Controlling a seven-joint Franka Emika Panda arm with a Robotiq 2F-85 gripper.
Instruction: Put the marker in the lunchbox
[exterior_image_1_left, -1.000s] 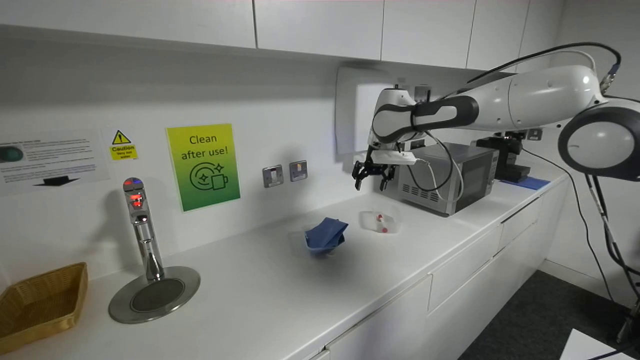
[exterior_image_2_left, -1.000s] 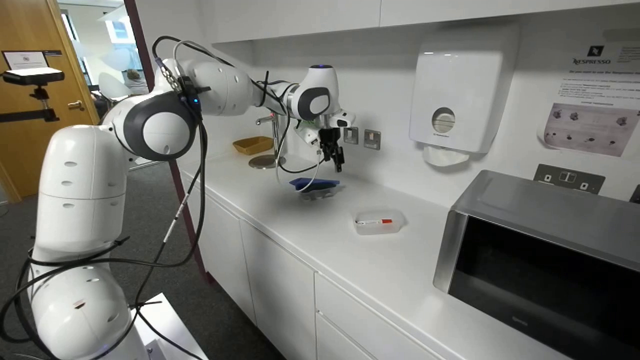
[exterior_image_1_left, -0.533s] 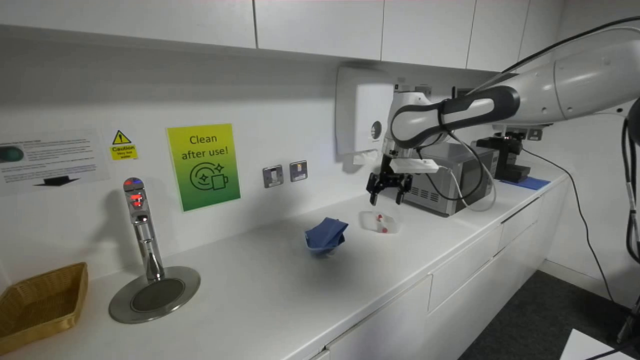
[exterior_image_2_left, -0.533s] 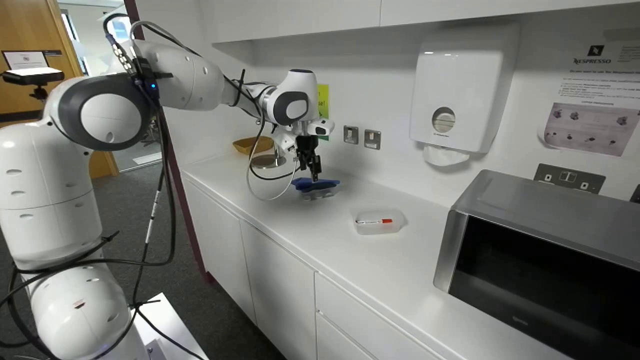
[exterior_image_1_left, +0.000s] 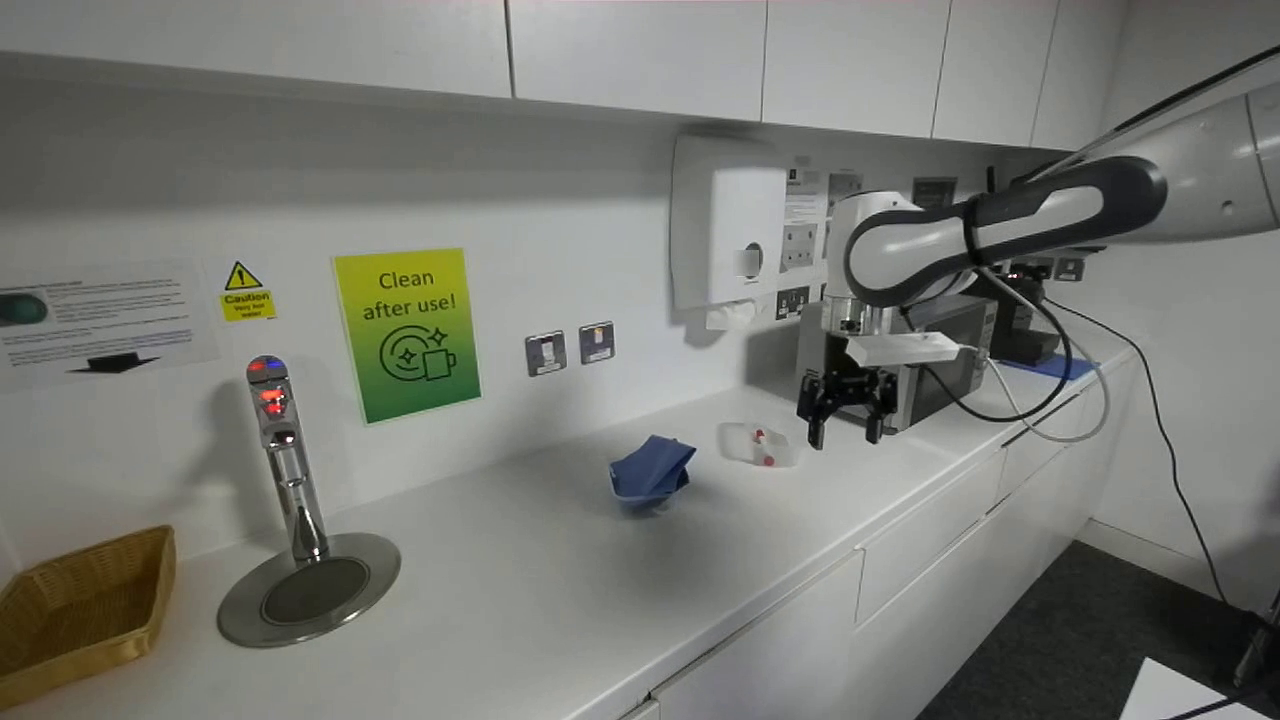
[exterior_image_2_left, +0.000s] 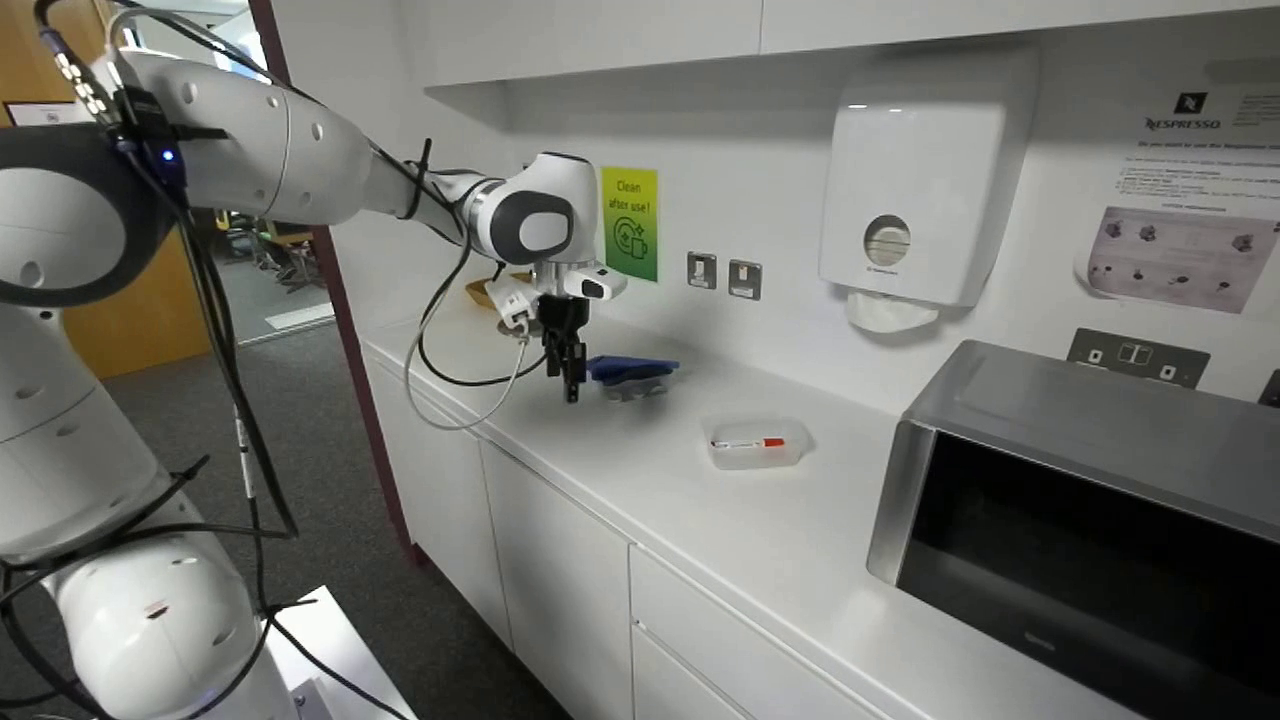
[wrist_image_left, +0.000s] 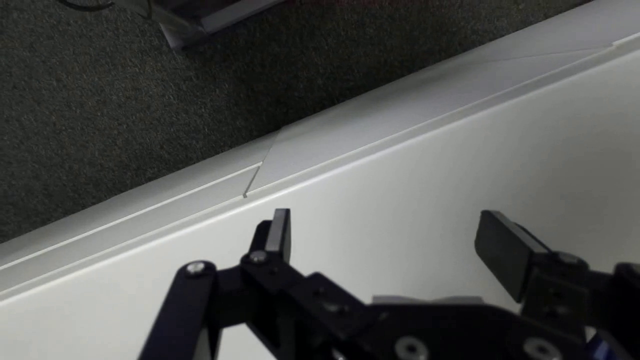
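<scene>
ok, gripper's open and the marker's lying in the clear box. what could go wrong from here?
If the gripper goes in for the marker, its spread fingers may bump the clear box and shift it.
The marker isn't visible in the wrist view, so aiming by that alone might miss.
The counter's front edge crosses that view; lowering off-line could hit it.

There is one marker (exterior_image_2_left: 745, 443), one lunchbox (exterior_image_1_left: 652, 467), one microwave (exterior_image_2_left: 1080, 530), one basket (exterior_image_1_left: 95, 652).

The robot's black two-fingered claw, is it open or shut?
Open: the claw has its fingers wide apart in the wrist view, with flat white countertop showing between them.
</scene>
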